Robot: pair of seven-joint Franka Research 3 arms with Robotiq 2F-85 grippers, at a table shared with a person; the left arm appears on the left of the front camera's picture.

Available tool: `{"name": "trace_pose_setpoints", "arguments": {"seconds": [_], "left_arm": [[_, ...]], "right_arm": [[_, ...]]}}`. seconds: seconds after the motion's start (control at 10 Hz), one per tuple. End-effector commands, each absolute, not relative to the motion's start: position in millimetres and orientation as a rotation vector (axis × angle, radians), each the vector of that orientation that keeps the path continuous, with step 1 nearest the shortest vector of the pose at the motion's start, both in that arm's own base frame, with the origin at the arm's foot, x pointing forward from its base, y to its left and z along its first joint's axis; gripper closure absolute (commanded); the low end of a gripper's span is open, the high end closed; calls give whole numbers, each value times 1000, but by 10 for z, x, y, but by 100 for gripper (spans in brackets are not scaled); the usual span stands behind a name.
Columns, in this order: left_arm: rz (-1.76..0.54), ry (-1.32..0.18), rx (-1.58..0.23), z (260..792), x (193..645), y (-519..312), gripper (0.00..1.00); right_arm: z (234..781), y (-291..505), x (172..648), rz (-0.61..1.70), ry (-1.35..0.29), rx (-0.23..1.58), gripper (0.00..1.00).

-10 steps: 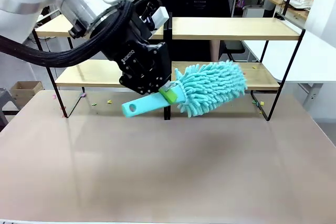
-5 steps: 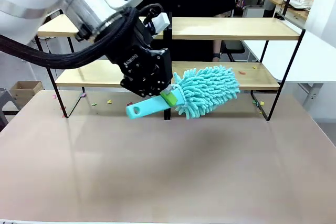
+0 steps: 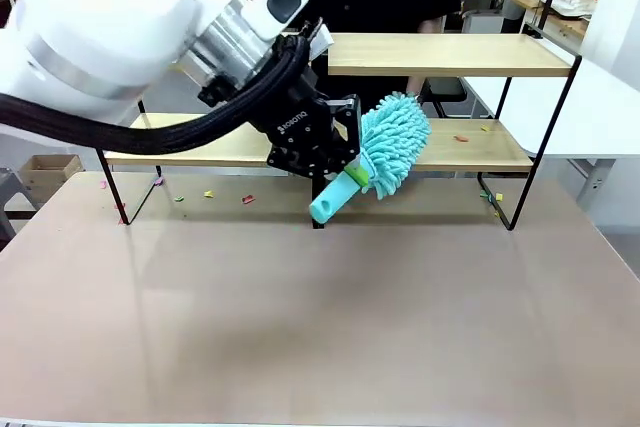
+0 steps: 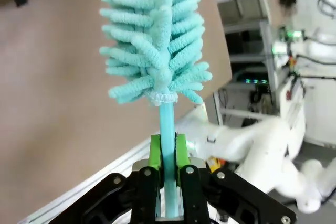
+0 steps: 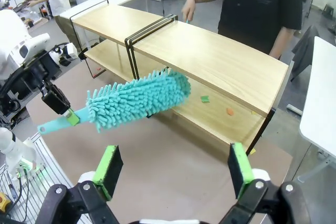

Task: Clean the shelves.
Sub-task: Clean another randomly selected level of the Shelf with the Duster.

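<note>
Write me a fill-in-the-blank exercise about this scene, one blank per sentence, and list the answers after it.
1. The left gripper is shut on the teal duster by its ____.
2. The right gripper has its jaws ____.
3. The shelves have ____ tiers of light-wood boards.
4. Small green and orange scraps lie on the ____ board.
Missing words: handle; open; two; lower.
</note>
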State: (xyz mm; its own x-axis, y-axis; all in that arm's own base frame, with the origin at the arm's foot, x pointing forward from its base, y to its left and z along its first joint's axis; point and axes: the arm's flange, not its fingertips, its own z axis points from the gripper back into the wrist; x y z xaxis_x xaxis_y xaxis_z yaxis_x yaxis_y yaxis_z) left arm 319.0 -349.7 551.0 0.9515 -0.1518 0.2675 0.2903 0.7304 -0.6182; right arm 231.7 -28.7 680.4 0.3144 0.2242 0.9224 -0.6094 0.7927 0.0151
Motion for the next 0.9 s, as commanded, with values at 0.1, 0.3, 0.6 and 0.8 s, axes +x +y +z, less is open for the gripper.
{"name": "trace_pose_setpoints", "arguments": {"seconds": [0.1,0.3,0.6,0.8], "left_arm": [[-180,-355,-580,5406,3038,-3738,87],[-120,-395,-502,5382,3070,-3770,87],[-79,-460,-440,5297,3167,-3911,87],[-59,-495,-424,5219,3271,-4019,87]], "right_arm": [[6803,-280,2320,569,-1127,399,0],[6803,-280,2320,569,-1127,399,0],[6803,-280,2320,569,-1127,399,0],[6803,-280,2320,569,-1127,399,0]]}}
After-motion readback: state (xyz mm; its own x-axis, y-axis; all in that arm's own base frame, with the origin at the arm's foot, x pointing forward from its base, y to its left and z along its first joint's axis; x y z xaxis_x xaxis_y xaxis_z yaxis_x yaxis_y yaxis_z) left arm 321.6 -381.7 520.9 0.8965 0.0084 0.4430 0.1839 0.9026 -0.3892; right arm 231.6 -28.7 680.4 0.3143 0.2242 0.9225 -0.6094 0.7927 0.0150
